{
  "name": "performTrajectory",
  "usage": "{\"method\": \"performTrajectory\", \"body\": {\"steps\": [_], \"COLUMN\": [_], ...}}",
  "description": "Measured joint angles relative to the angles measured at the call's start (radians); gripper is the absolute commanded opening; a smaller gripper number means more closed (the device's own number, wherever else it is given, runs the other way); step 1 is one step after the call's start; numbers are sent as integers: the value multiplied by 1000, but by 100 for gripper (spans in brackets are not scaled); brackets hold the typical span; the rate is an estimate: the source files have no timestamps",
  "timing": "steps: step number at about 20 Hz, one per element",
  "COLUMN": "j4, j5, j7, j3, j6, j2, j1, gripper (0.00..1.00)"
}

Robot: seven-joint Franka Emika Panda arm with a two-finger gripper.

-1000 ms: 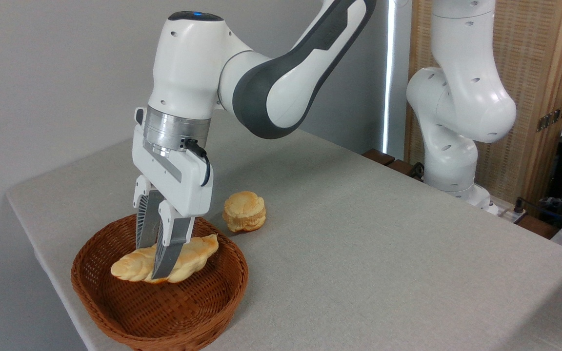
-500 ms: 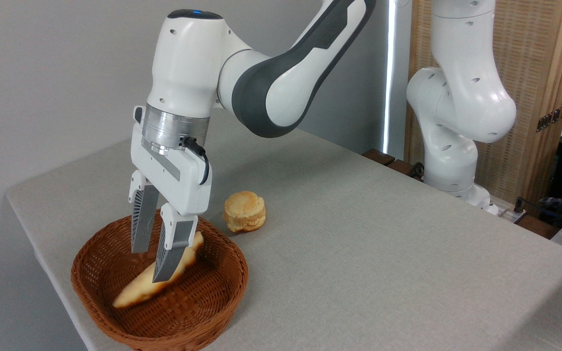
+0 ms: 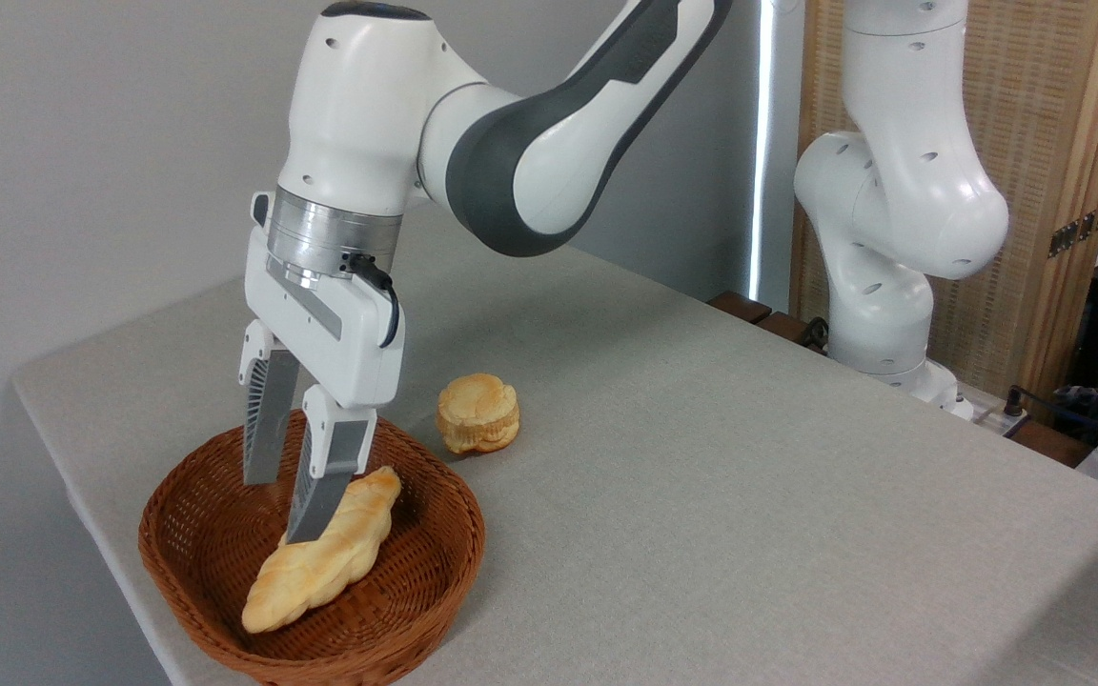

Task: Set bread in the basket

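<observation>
The bread, a long golden braided loaf, lies slanted inside the basket, a reddish-brown wicker oval near the table's front left corner. Its lower end rests near the basket's front wall and its upper end points toward the back right rim. My gripper hangs open just above the basket, its two grey fingers apart with nothing between them. The nearer finger stands in front of the loaf's upper half and hides part of it; whether it touches the loaf cannot be told.
A small round bun sits on the grey table just behind and right of the basket. The arm's white base stands at the table's far right edge. The table's left and front edges run close to the basket.
The gripper opened and let go of the bread, which dropped and came to rest slanted in the basket. The gripper has since risen a little and shifted slightly left.
</observation>
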Motion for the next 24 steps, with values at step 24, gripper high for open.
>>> {"method": "performTrajectory", "body": {"steps": [24], "j4": [166], "j5": [-58], "j7": [-119], "j3": [1], "j6": [-539], "j2": [-56], "j1": [-3], "gripper": [100]}}
